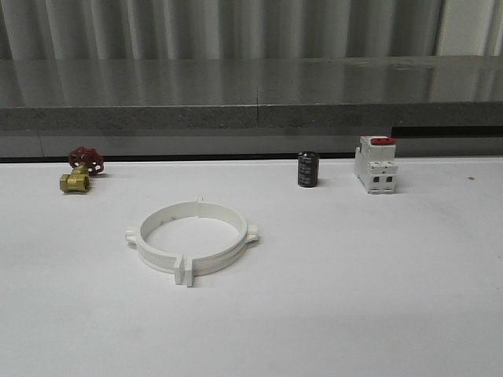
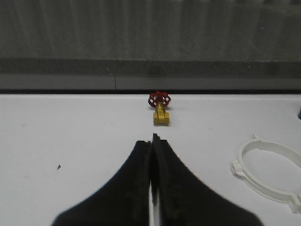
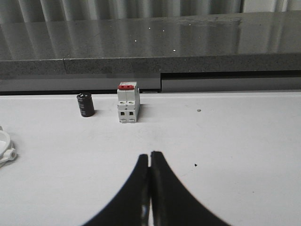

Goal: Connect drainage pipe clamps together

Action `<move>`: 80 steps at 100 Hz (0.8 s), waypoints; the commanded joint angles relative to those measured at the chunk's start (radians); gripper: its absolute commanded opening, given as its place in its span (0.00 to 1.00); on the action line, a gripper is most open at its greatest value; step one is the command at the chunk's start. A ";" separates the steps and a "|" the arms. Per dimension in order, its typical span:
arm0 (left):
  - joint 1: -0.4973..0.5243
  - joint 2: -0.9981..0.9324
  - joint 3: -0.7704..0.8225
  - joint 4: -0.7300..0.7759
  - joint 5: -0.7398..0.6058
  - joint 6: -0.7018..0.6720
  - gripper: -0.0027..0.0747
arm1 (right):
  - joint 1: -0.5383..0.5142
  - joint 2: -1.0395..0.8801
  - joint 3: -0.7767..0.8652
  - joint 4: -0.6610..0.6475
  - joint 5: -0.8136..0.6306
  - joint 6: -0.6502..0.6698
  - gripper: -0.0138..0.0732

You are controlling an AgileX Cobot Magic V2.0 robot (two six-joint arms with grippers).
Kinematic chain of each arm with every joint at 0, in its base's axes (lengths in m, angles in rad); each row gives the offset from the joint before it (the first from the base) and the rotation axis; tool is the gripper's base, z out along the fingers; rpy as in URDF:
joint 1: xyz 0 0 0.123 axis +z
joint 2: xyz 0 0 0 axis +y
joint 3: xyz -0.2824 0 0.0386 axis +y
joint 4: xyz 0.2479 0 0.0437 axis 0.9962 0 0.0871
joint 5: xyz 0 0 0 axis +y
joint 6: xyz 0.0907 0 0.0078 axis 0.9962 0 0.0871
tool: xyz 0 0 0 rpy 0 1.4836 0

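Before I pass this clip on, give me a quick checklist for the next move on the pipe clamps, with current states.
1. Drainage pipe clamps lie together as one ring: ok.
2. Joint tabs fully latched: cannot tell.
3. Left gripper shut, holding nothing: ok.
4. Right gripper shut, holding nothing: ok.
5. Brass valve, black cylinder and switch stand apart from the ring: ok.

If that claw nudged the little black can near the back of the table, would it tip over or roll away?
Probably it would tip. The black can stands upright on a small base and is taller than it is wide. Once on its round side it would likely roll across the smooth white table. It looks small, so probably light, though the pictures cannot show its weight.
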 commanded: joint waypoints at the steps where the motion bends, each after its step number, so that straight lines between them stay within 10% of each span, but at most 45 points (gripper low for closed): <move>1: 0.001 -0.039 0.043 0.035 -0.174 -0.014 0.01 | -0.006 -0.020 -0.017 -0.009 -0.090 -0.001 0.08; 80: -0.067 -0.273 0.322 0.189 -0.282 -0.135 0.01 | -0.006 -0.020 -0.017 -0.009 -0.090 -0.001 0.08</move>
